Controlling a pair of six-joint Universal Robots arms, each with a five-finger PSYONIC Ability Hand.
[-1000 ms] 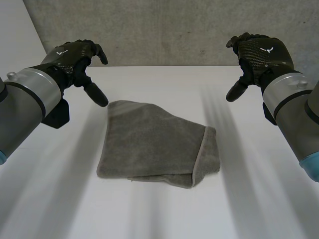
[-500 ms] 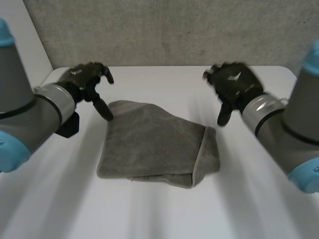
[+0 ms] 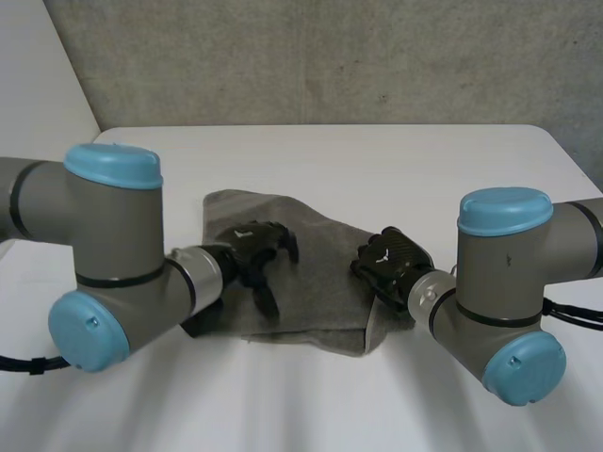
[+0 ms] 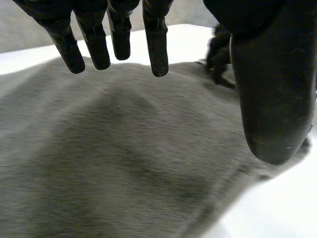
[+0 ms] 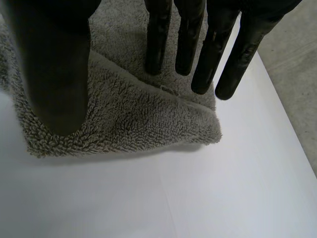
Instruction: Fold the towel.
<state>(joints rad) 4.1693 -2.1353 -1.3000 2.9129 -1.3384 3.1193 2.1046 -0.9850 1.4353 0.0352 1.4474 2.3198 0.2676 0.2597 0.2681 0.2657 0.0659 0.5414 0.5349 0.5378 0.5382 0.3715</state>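
Note:
The grey towel (image 3: 325,247) lies folded on the white table (image 3: 396,160), with a doubled layer along its right side. My left hand (image 3: 254,249) hovers over the towel's left middle, and in the left wrist view its straight fingers (image 4: 156,42) and thumb (image 4: 272,94) spread above the cloth (image 4: 124,158) without gripping. My right hand (image 3: 391,264) is at the towel's right edge. In the right wrist view its straight fingers (image 5: 185,37) and thumb (image 5: 54,69) stand apart over the thick folded corner (image 5: 133,119), holding nothing.
Both arms, with their blue-capped joints (image 3: 111,165) (image 3: 504,209), reach in low over the near part of the table. A grey concrete wall (image 3: 330,56) runs behind the table's far edge. White table surface (image 5: 223,198) lies beside the towel's right corner.
Both hands came down and inward from raised positions at either side of the towel. The left is now over its left middle, the right at its right edge.

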